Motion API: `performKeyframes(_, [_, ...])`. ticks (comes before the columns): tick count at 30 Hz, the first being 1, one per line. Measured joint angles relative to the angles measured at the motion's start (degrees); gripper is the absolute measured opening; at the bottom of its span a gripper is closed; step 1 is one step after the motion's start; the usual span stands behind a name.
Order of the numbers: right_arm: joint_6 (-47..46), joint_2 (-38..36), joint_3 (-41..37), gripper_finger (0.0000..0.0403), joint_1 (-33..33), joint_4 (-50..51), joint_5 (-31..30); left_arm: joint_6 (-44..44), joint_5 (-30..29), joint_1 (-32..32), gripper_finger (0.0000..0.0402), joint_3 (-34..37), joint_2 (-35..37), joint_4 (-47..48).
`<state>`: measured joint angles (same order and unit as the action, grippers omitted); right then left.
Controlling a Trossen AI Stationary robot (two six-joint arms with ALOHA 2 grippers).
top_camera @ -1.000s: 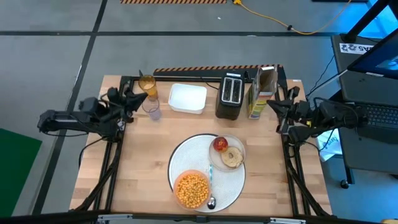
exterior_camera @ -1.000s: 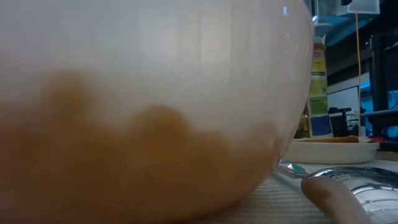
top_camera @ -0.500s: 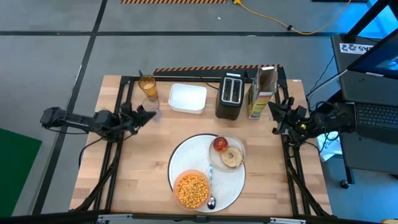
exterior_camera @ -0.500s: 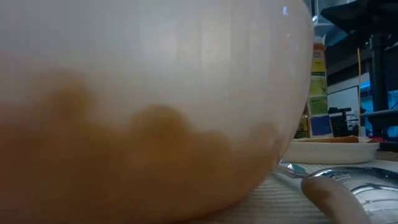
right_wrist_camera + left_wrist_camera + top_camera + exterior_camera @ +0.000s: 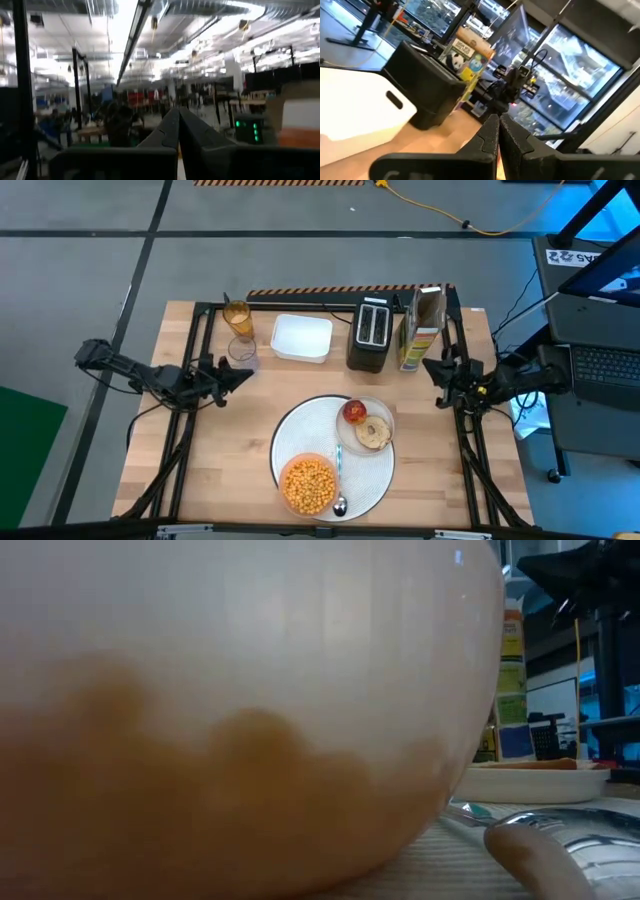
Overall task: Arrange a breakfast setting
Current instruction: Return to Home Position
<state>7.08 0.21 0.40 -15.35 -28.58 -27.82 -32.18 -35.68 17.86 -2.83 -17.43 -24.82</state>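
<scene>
Low view: orange bowl [image 5: 250, 640] sits right at the near edge and fills most of the frame. The metal spoon [image 5: 560, 840] lies just beside it on the woven mat.

High view, working away from the near edge:
- The bowl stands on the near part of the big round white placemat [image 5: 300, 430], with yellow cereal puffs [image 5: 308, 485] heaped inside.
- The spoon lies on the mat just right of the bowl, handle pointing toward the far side.
- Beyond it, the small pale round plate [image 5: 389, 416] rests on the mat's far right part. It carries the bagel [image 5: 374, 432] and the red apple [image 5: 353, 412] close together; I cannot tell whether they touch.

Mid-surface: both arms are out at the sides, well apart from the setting. The left pincer [image 5: 246, 370] hovers over the left of the wooden surface [image 5: 220, 470], near a clear cup [image 5: 242, 350]. The right pincer [image 5: 433, 368] hangs at the right edge, near the cereal box [image 5: 420, 328]. In the wrist views each pincer has its fingers pressed together with nothing between them.

Far edge: a glass of orange drink [image 5: 237, 317], white tray [image 5: 301, 337] and black toaster [image 5: 371, 335] stand in a row with the box, all off the mat.

Judgement: the setting looks complete, with every piece on the mat. I think the only thing left is for the arms to settle into their rest pose.
</scene>
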Motion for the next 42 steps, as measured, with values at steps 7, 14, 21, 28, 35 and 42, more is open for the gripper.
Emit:
performKeyframes(7, [-5.5, 0.0, 0.0, 0.0, 0.0, 5.7, 0.4, -0.4, -0.9, 1.1, 0.0, 0.0, 5.2, 9.8])
performKeyframes(14, [-5.3, 0.0, 0.0, 0.0, 0.0, 6.5, 3.5, -2.3, -0.9, 1.0, 0.0, 0.0, 10.1, 16.1])
performKeyframes(21, [-5.0, 0.0, 0.0, 0.0, 0.0, 6.5, 3.4, -5.3, 4.0, 1.1, 0.0, 0.0, 10.4, 23.3])
performKeyframes(28, [-4.9, 0.0, 0.0, 0.0, 0.0, 6.5, 3.5, -2.1, -3.2, 1.0, 0.0, 0.0, 12.1, 25.0])
performKeyframes(35, [-4.9, 0.0, 0.0, 0.0, 0.0, 6.6, 3.5, -1.8, -4.3, 1.0, 0.0, 0.0, 17.1, 26.3])
performKeyframes(42, [-4.9, 0.0, 0.0, 0.0, 0.0, 9.3, 3.4, -1.8, -3.7, 1.0, 0.0, 0.0, 17.1, 25.0])
